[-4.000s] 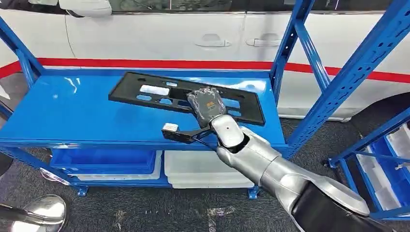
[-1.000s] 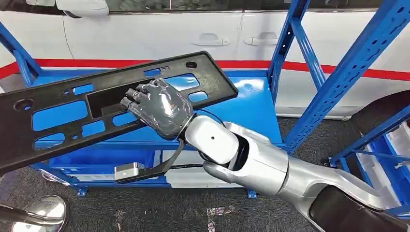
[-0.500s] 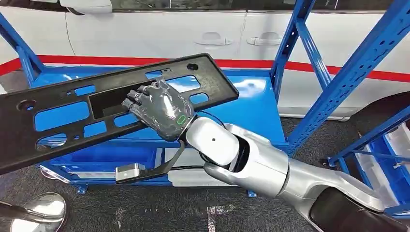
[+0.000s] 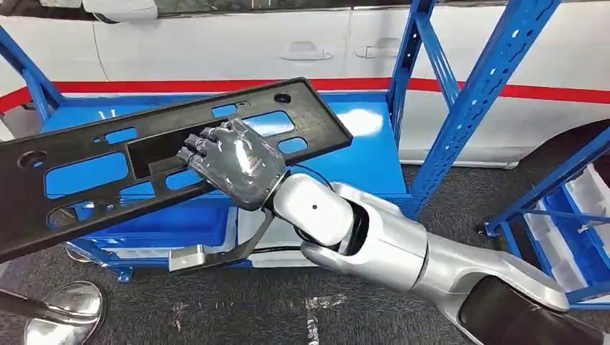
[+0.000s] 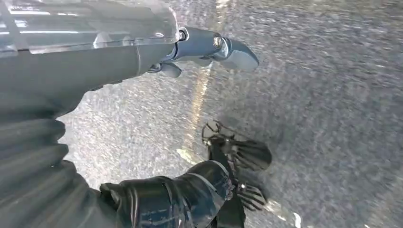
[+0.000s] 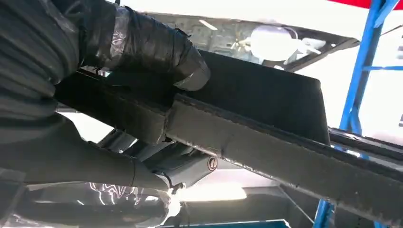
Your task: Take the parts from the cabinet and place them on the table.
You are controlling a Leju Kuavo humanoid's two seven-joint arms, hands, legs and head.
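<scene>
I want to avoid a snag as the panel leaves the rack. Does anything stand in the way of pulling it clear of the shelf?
The right hand grips the black panel, which is already lifted off the blue shelf. The blue rack post stands just beyond the panel's far end. The table isn't visible, so the rest of the path can't be judged.

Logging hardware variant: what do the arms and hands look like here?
Right arm: glossy silver shells, black section near the shoulder, thin black cable at the wrist. Right hand: dark grey under clear glossy film, dark fingers. Left hand: grey, ribbed cover, film-wrapped dark fingers.
</scene>
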